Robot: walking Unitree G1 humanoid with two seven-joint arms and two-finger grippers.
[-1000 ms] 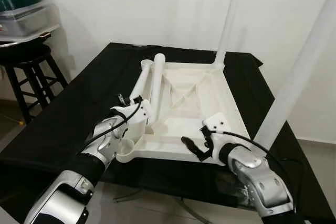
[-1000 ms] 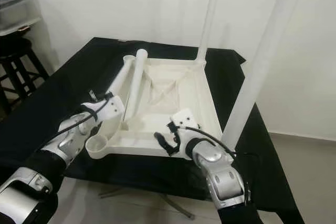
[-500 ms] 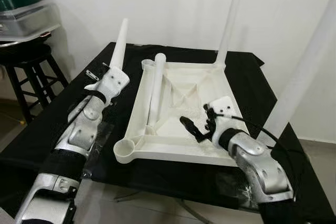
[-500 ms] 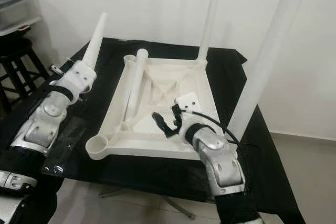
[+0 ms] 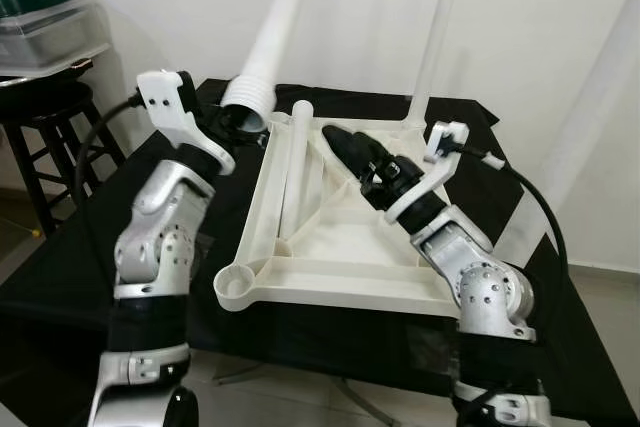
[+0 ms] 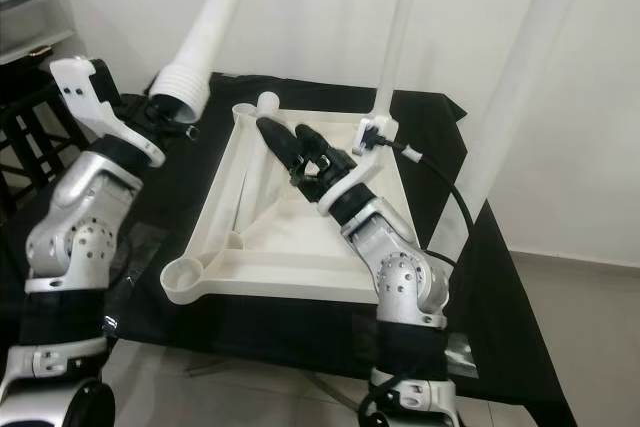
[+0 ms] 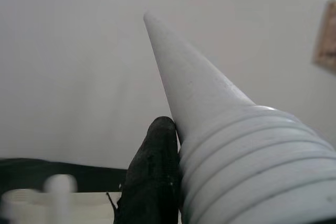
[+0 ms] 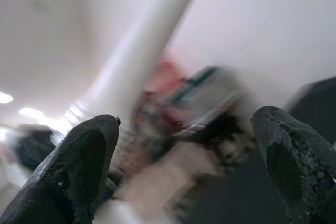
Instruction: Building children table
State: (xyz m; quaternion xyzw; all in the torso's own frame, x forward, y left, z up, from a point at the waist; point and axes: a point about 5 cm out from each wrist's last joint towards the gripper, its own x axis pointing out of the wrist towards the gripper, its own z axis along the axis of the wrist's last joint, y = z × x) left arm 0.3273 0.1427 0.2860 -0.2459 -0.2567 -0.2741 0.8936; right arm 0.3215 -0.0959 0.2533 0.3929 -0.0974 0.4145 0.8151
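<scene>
One table leg (image 5: 275,37) clamped in left hand (image 5: 232,122).

Free room and obstacles over the upturned table top (image 5: 340,277). Two fitted legs stand upright at the far right corner (image 5: 436,37) and the near right corner (image 5: 585,137), fencing that side. A loose leg (image 5: 296,162) lies along the left inner rim. The lifted leg (image 5: 275,32), clamped by the left gripper (image 5: 232,119), slants up over the far left corner. The right gripper (image 5: 345,143), fingers spread, occupies the far centre. The near left socket (image 5: 238,287) stands uncovered, with bare black cloth (image 5: 80,257) beside it. A stool (image 5: 55,122) stands well left; its load is possibly a bin.
</scene>
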